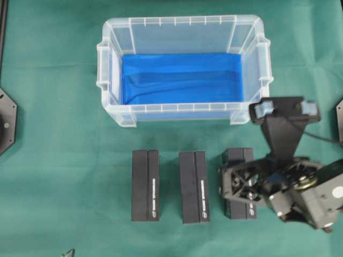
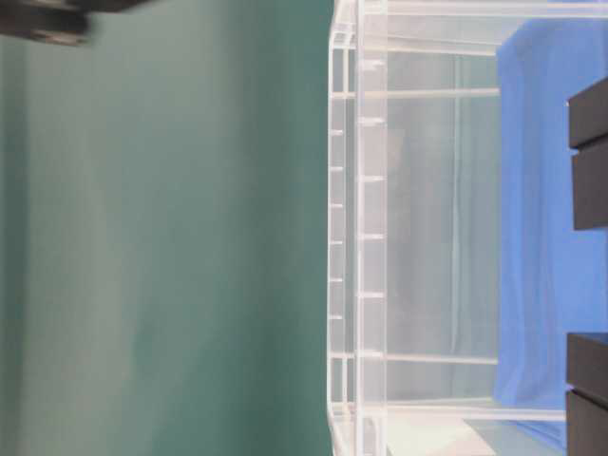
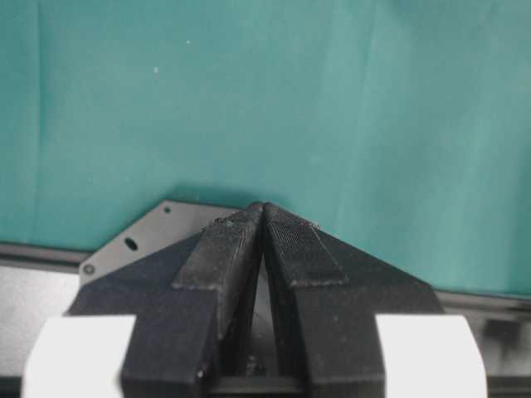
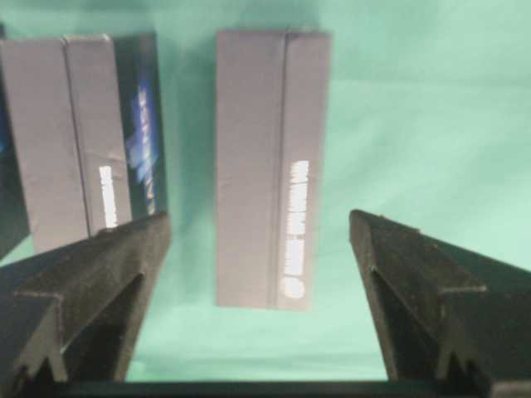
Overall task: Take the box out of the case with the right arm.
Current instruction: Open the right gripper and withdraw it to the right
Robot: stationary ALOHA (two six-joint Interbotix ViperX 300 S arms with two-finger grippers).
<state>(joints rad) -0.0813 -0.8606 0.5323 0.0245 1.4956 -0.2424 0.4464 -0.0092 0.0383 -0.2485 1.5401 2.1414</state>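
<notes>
**Ana:** Below the case, on the green cloth (image 1: 53, 160), is where I find the box (image 1: 239, 183). It is the rightmost of three black boxes lying in a row, well outside the plastic walls.

**Ben:** So the case (image 1: 185, 115) holds nothing now?

**Ana:** Only the blue sheet (image 1: 182, 77) on its floor, from overhead. I judge the removal done: the box lies flat on the cloth, apart from its neighbours, with nothing gripping it.

**Ben:** Which way does it point?

**Ana:** Its long axis runs twelve to six in the overhead view, parallel to the middle box (image 1: 193, 186) and the left box (image 1: 146, 185), and square to the case's long front wall. White lettering runs along that same axis near the right edge, best read on the middle box. The right wrist view shows that lettering running up one box's length.

**Ben:** Why laid like that?

**Ana:** My guess: side by side, gaps between, so a gripper can straddle each across its narrow width.

**Ben:** And the right gripper (image 4: 261, 240)?

**Ana:** Spread wide, holding nothing; its wrist view shows one box centred in the gap between the fingers (image 4: 108, 257), untouched. Overhead, the arm sits at about four o'clock from the case, overlapping the rightmost box.

**Ben:** The left gripper (image 3: 263, 217)?

**Ana:** Fingertips pressed together on nothing, parked over bare cloth, clear of the work.
</notes>
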